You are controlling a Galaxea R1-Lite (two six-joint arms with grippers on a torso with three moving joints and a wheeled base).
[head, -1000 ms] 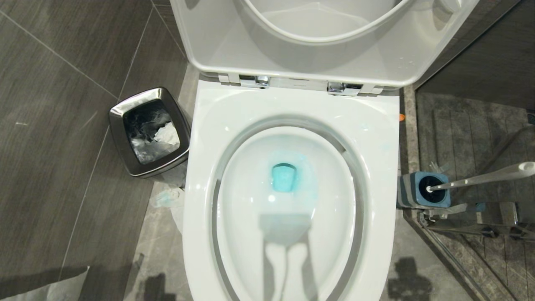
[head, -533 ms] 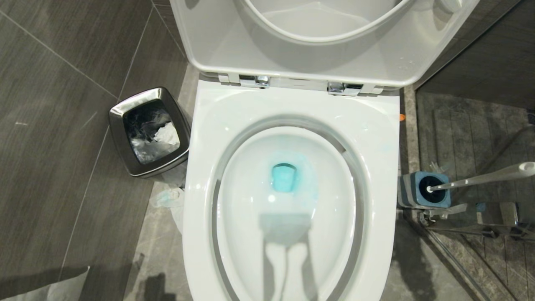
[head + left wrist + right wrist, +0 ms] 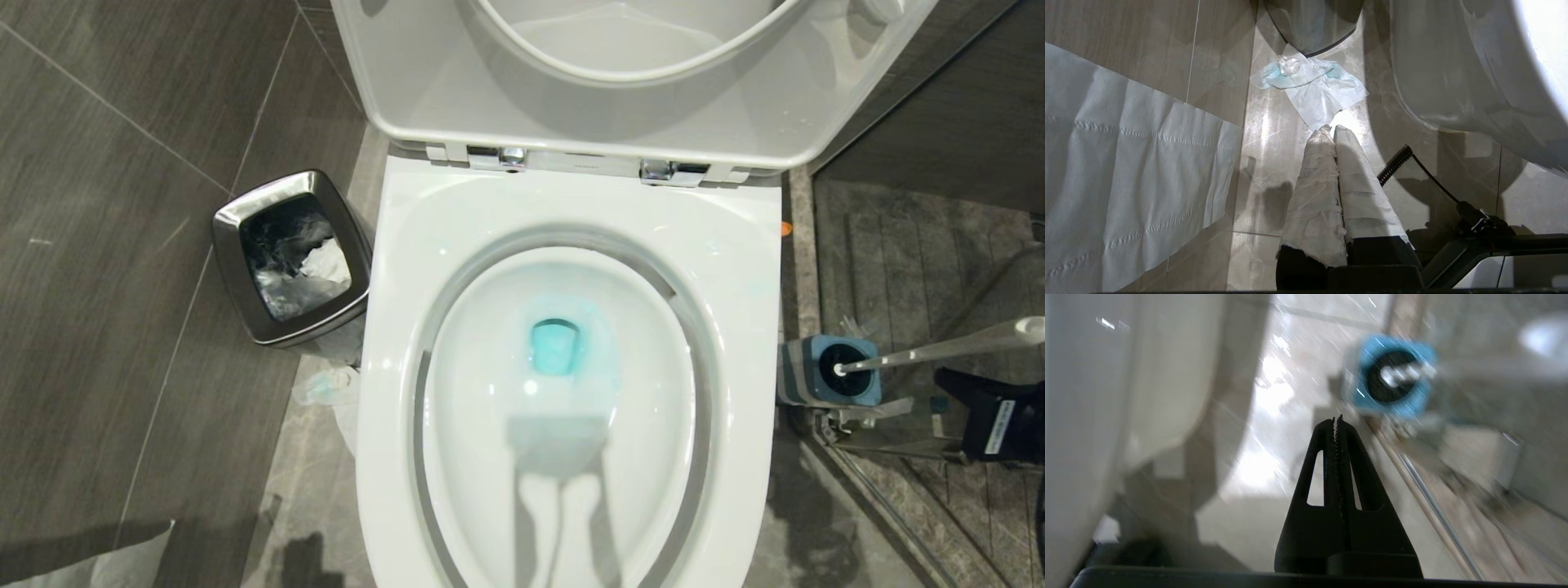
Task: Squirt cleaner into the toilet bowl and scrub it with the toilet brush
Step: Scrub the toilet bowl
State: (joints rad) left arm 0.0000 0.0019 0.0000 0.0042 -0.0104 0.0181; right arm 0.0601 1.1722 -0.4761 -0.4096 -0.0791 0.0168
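Right gripper (image 3: 951, 380) has just swung into the head view beside the toilet bowl (image 3: 571, 220), jaws pressed together and empty, just under the brush (image 3: 939, 347) handle, which slants from its holder (image 3: 829, 371) away from the bowl; left gripper (image 3: 1331, 130) parked, shut.

We see the white toilet bowl (image 3: 563, 392) open, lid raised, turquoise cleaner (image 3: 555, 347) tinting its water. Beside it the toilet brush (image 3: 939, 347) leans in its blue-topped holder (image 3: 829, 371).
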